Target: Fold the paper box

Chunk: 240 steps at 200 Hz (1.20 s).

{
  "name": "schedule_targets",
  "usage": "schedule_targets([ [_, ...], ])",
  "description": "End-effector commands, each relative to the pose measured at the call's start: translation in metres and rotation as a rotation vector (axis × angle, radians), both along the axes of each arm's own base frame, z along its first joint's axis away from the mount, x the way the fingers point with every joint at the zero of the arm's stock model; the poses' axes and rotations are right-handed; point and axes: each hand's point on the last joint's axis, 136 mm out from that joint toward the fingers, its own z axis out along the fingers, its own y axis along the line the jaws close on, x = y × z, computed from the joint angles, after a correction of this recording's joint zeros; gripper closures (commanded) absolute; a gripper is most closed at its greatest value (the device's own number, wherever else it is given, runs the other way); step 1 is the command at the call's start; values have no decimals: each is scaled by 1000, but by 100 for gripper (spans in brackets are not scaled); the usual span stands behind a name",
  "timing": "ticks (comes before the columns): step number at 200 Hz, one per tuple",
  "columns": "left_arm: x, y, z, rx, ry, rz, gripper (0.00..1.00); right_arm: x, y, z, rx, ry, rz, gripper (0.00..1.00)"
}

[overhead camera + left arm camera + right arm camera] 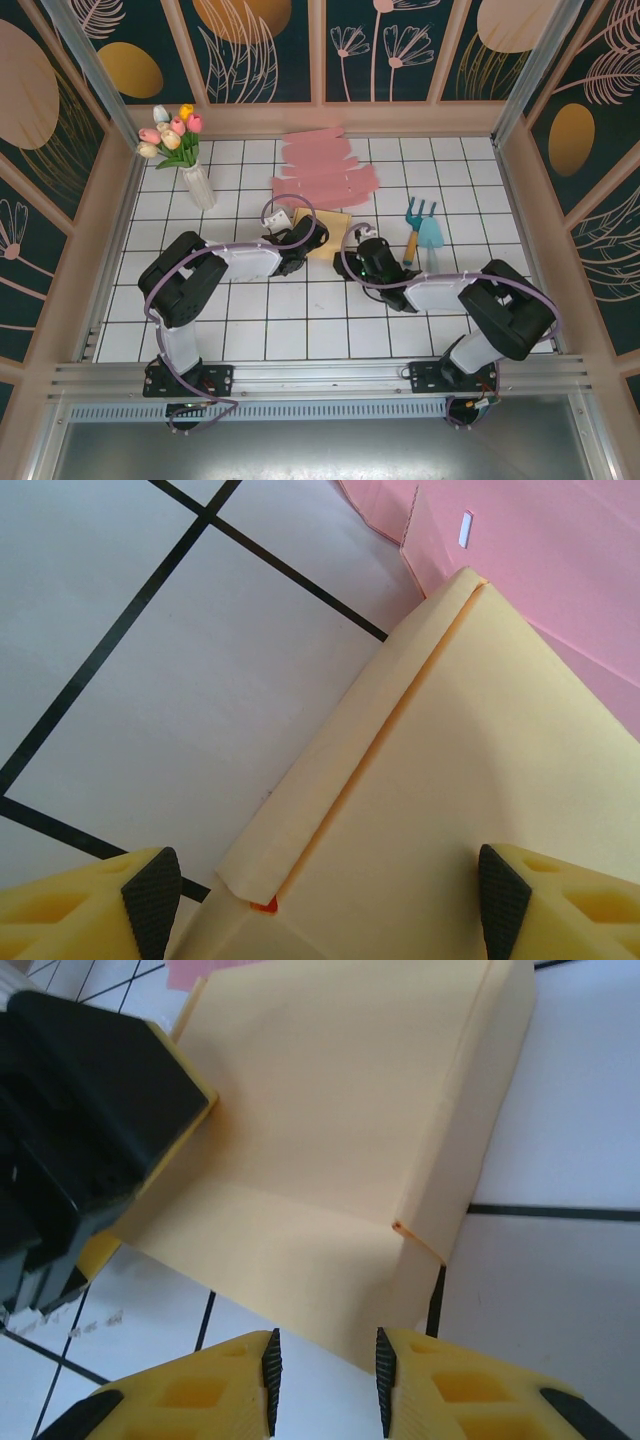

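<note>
The paper box is pale yellow and stands partly folded on the tiled table, with raised side walls and a top panel over them. My left gripper [325, 900] is closed on it, holding it steady with its fingers well apart, with one pad over the tile and the other over the box. Its black body [80, 1130] rests at the box's far-left edge in the right wrist view. My right gripper [326, 1380] is at the box's near corner [385, 1330], its jaws a narrow gap apart and clamped on nothing. A raised wall [480, 1110] stands along the box's right side.
A stack of pink flat box blanks [325, 165] lies behind the yellow box, touching its far edge [540, 560]. A white vase of tulips [195, 175] stands at the back left. Small garden tools [420, 232] lie to the right. Wooden walls enclose the table.
</note>
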Motion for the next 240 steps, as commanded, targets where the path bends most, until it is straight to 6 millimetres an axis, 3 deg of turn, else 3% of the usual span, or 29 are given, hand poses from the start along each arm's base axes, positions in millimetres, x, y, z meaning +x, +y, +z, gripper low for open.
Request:
schedule_targets([
  [1,-75,61,-89,295,383,-76,24,12,3,-1,-50,-14,-17,66],
  [57,-75,59,-89,295,383,-86,23,21,-19,-54,-178,39,-88,70],
  [89,-75,60,-89,299,384,-90,23,25,-28,-63,-218,18,-118,72],
  [116,-75,61,-89,303,381,-88,23,20,-22,-53,-174,6,-97,72],
  [181,-74,59,-92,299,387,-89,23,-1,21,-7,-88,-57,14,73],
  [240,-74,58,-91,298,384,-91,23,9,40,-6,-81,-58,39,74],
])
